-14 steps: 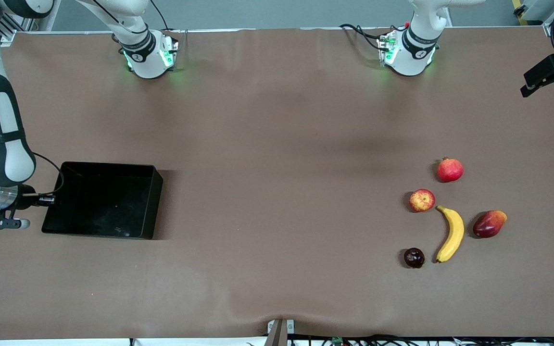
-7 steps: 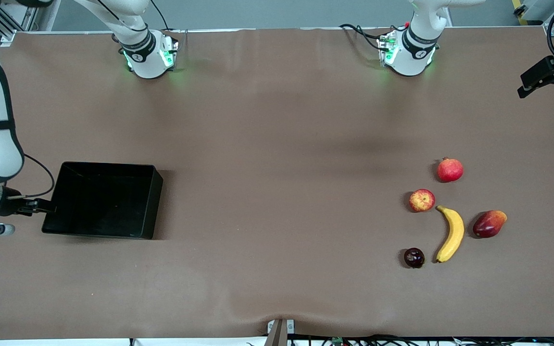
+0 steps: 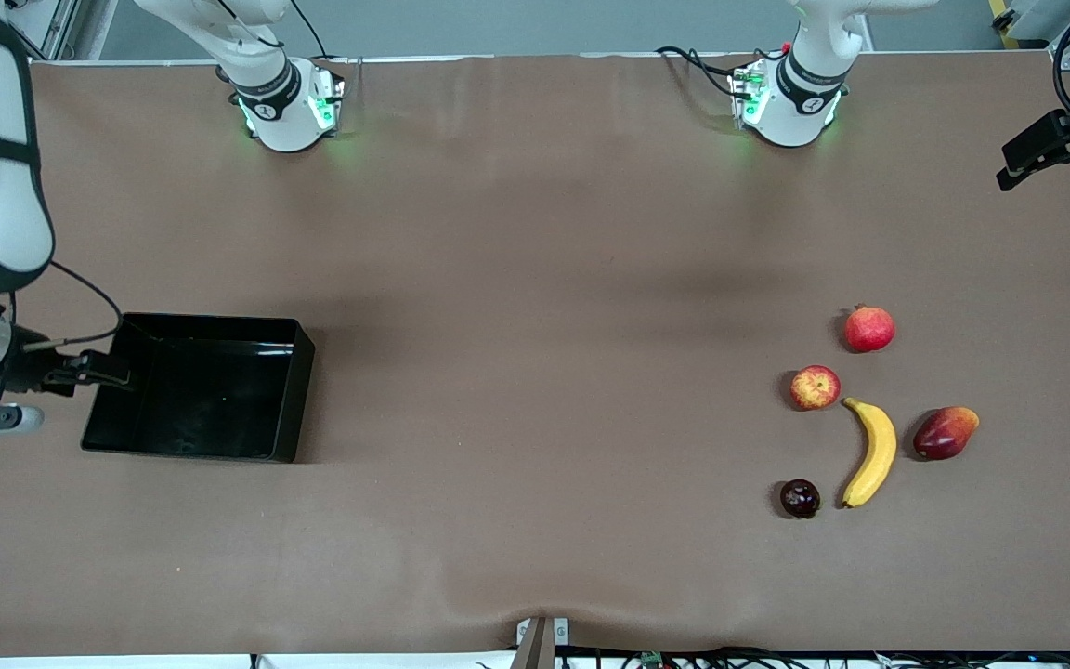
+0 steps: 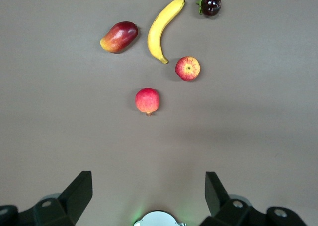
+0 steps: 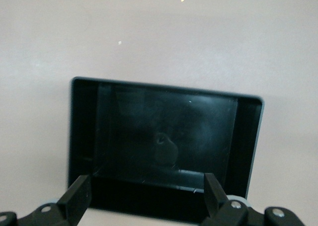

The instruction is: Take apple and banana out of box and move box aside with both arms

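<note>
Black box [image 3: 201, 388] sitting at the right arm's end, right gripper [image 5: 146, 196] hovering over its edge with fingers apart, banana [image 3: 872, 452] and apple [image 3: 815, 386] lying close together at the left arm's end, left gripper [image 4: 149, 193] waiting high above the table, fingers apart.

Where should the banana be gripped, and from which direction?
Probably mid-length, from straight above, fingers closing across the banana. It lies flat, and its middle has bare table on both sides, while the apple crowds its upper tip.
</note>
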Tool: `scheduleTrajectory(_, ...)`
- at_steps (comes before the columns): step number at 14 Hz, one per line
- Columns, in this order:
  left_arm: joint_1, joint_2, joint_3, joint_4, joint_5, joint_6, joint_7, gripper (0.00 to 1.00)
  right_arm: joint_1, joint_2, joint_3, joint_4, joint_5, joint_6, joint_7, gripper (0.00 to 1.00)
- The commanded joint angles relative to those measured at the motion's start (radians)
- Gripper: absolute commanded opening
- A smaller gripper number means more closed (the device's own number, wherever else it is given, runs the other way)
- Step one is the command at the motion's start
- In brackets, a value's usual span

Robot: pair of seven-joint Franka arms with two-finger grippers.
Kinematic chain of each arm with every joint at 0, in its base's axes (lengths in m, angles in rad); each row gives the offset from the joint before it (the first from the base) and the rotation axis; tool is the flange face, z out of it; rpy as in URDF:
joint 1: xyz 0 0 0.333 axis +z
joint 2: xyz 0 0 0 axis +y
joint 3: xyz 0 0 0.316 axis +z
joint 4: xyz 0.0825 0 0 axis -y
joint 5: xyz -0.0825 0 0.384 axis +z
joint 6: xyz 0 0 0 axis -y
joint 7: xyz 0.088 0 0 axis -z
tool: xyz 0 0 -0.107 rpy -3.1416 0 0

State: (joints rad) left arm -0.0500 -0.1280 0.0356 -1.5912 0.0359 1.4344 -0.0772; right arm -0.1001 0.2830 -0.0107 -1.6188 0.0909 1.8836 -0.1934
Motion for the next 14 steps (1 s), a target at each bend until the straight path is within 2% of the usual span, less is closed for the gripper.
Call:
scheduleTrajectory(1,-0.002,-0.004,-0.002,0.0,-0.005,0.011,-0.004,1.0,0.055,-0.131,-0.005,-0.038,-0.042,-0.085,0.093,1.0)
scheduleTrajectory(4,0.009,-0.005,0.0,0.002,-0.005,0.011,0.004,1.0,0.095,-0.22,-0.003,-0.038,-0.083,-0.213,0.21,1.0)
scheduleTrajectory(10,0.004,0.007,0.0,0.022,-0.011,0.011,-0.003,1.0,0.089,-0.341,-0.011,-0.026,-0.085,-0.369,0.216,1.0)
scheduleTrajectory(14,-0.004,0.007,-0.002,0.022,-0.013,0.011,-0.007,1.0,0.088,-0.354,-0.018,0.006,-0.083,-0.442,0.262,1.0)
